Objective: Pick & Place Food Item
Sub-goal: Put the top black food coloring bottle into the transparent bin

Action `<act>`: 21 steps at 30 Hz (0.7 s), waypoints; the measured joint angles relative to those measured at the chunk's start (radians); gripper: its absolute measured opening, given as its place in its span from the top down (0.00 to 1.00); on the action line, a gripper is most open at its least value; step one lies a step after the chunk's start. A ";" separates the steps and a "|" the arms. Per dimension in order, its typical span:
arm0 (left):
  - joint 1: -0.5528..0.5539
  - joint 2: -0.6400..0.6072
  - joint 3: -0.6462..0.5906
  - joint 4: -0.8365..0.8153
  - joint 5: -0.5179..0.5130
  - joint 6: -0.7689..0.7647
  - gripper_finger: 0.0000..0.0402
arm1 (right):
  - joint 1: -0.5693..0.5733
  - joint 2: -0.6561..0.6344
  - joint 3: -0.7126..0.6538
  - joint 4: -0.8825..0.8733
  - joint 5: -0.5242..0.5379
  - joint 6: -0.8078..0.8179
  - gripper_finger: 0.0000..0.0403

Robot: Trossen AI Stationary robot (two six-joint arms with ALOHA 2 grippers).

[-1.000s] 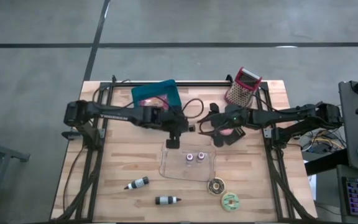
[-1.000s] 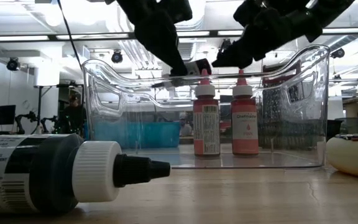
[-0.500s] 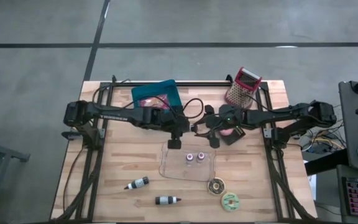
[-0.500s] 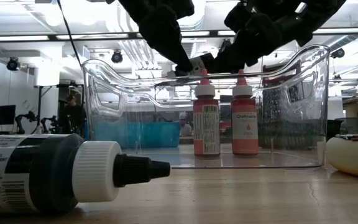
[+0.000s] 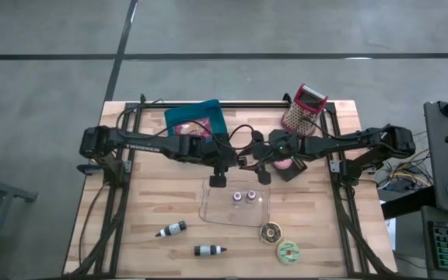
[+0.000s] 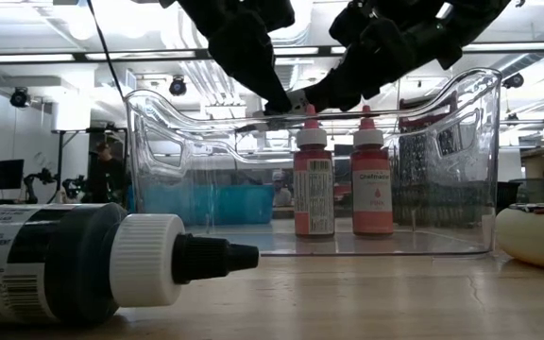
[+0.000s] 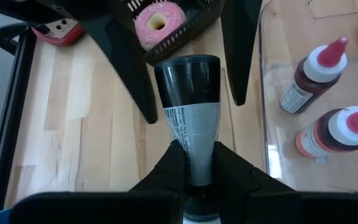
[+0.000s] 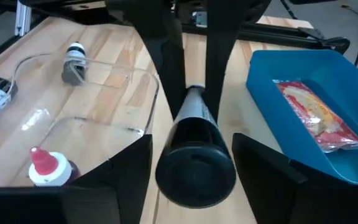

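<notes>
A dark bottle with a white label [image 7: 190, 118] hangs in the air between my two arms, behind the clear tray [image 5: 208, 204]. My left gripper [image 7: 194, 160] is shut on it. My right gripper [image 8: 192, 177] is open, and its fingers [image 7: 132, 81] stand close on either side of the bottle's dark base end [image 8: 195, 163]. A narrow gap shows on each side. Two red bottles [image 5: 244, 197] stand upright on the tray's floor. In the high view the arms hide most of the held bottle. My left gripper pinches the bottle's labelled body near its cap end [image 7: 193, 152] between its two fingers [image 7: 169, 169]. The fingers slant down from the table's left side and lie along the bottle. The bottle is lifted clear, with its base end [image 7: 188, 67] pointing away toward my right gripper.
A dark basket with a pink donut [image 5: 285, 165] sits under my right arm. A blue bin with packaged food [image 5: 195, 120] and a red grater [image 5: 303, 107] stand at the back. Two dark bottles [image 5: 171, 229] [image 5: 209, 250] and two round items [image 5: 270, 232] [image 5: 289, 251] lie near the front.
My right gripper has moved toward the table's left edge, up to the bottle that my left gripper holds. Its fingers now stand around the bottle's base end. The bottle has kept its place.
</notes>
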 joint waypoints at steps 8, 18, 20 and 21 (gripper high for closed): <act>0.000 0.000 0.000 0.006 0.000 0.003 0.87 | 0.008 0.001 0.000 -0.002 0.002 -0.002 0.66; 0.000 0.000 0.000 0.009 0.000 0.031 0.87 | 0.008 0.001 0.000 -0.002 0.002 0.004 0.67; 0.000 -0.004 0.000 0.009 0.000 0.049 0.85 | 0.008 0.001 0.000 -0.001 0.002 0.009 0.67; 0.000 -0.007 0.000 0.009 0.000 0.053 0.84 | 0.008 0.000 0.000 0.001 0.002 0.010 0.67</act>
